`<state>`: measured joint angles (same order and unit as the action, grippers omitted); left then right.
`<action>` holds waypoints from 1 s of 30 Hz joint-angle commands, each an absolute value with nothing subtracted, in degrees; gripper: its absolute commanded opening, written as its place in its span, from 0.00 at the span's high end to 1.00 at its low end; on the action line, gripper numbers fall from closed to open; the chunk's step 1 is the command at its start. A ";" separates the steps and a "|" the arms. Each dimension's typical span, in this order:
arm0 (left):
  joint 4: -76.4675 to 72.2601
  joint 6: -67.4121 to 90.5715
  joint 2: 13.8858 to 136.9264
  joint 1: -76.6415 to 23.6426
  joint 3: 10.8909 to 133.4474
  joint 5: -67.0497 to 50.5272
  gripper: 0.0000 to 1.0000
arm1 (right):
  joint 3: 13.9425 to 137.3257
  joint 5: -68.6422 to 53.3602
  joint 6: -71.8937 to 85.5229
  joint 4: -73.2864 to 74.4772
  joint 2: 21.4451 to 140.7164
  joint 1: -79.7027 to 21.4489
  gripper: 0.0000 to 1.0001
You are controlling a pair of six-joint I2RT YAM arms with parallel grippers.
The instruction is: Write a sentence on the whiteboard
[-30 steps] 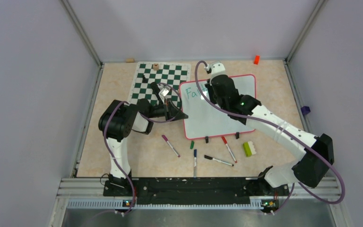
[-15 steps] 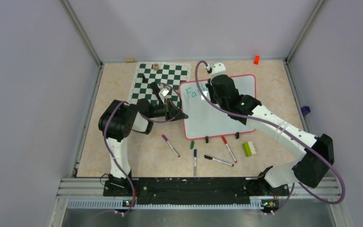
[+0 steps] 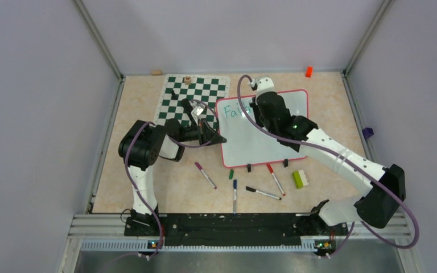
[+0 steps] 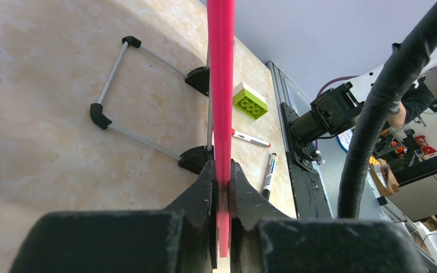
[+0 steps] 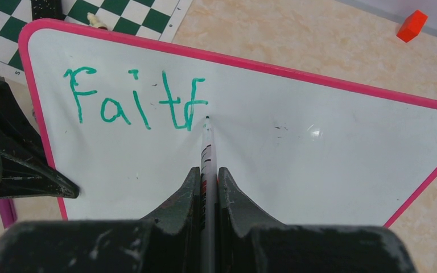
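Note:
The whiteboard (image 3: 267,136) stands tilted on the table, its pink frame (image 4: 221,85) pinched at the left edge by my left gripper (image 4: 222,166), which is shut on it. The same gripper (image 3: 218,138) shows in the top view near the middle of the board's left edge. My right gripper (image 5: 207,170) is shut on a white marker (image 5: 206,142), whose tip touches the board (image 5: 318,170) just right of the writing. The sentence (image 5: 136,102) reads "Fait" in teal, plus one more partial stroke. From above, my right gripper (image 3: 260,112) partly covers the sentence (image 3: 233,112).
A green-and-white chess mat (image 3: 190,94) with a few pieces lies behind left of the board. Several markers (image 3: 205,175) and a green cap (image 3: 231,174) lie in front. A green block (image 3: 301,179), an orange block (image 3: 308,71) and a purple object (image 3: 367,132) lie around the right side.
My right arm has shifted slightly right along the board's top line, uncovering more teal letters. The left arm and the board have not moved.

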<state>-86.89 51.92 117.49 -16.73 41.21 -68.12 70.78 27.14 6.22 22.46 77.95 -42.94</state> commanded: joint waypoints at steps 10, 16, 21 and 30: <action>-92.81 50.08 115.69 -17.67 40.93 -71.00 1.00 | 70.00 26.04 7.38 23.22 71.88 -42.28 1.00; -92.81 49.75 115.90 -17.67 40.87 -70.99 1.00 | 71.23 25.51 7.19 22.04 68.98 -42.28 1.00; -92.81 49.77 115.76 -17.67 40.87 -71.00 1.00 | 71.73 25.77 7.00 21.82 70.55 -42.28 1.00; -92.81 49.84 115.76 -17.62 40.91 -70.97 1.00 | 72.62 25.98 6.91 20.11 73.20 -42.22 1.00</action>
